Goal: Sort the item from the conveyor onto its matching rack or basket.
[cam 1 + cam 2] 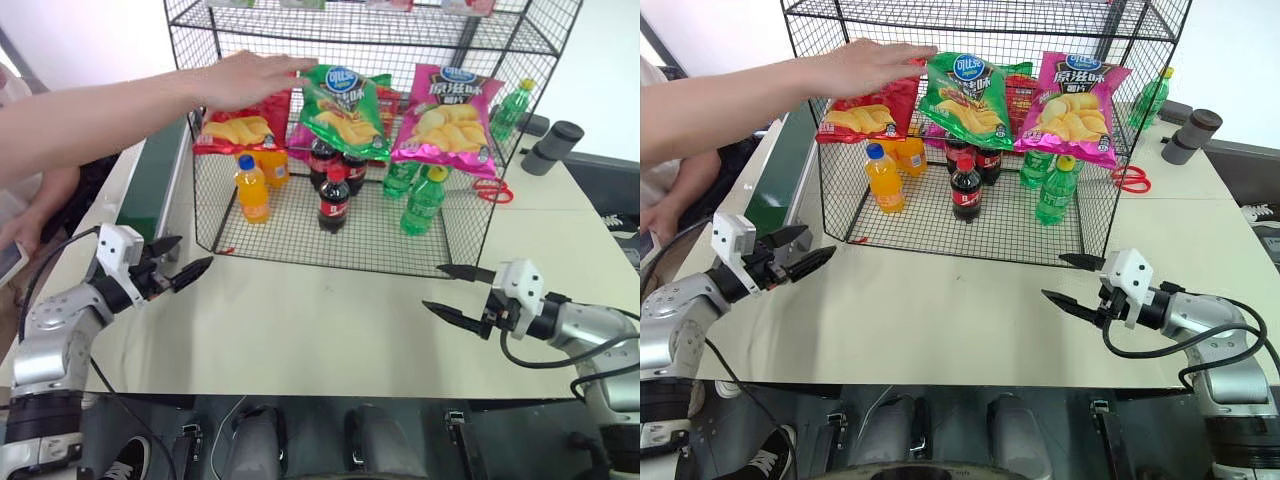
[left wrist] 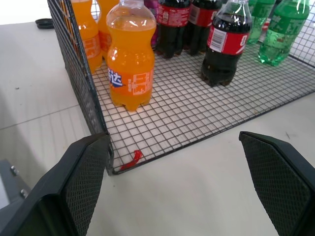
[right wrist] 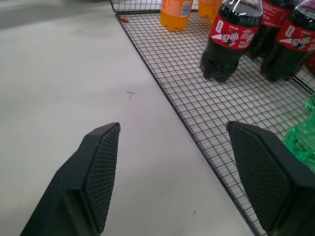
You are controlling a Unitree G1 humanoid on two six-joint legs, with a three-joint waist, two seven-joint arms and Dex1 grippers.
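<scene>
The green chip bag point(image 1: 345, 110) is hung in the rack point(image 1: 500, 60), far ahead of 2 open, empty grippers: left gripper point(image 1: 183, 261), right gripper point(image 1: 452, 290).

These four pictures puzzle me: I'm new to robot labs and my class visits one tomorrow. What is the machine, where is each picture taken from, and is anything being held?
It is a two-armed humanoid robot standing at a table. The two wide pictures come from a camera on its head; the two close ones from its wrists, looking along the black fingers. The left gripper and right gripper are both open and hold nothing. Ahead stands a black wire rack with orange soda, cola and green bottles on its floor, and chip bags hanging above. A person's hand reaches toward the green chip bag. The conveyor runs along the rack's left side.
</scene>
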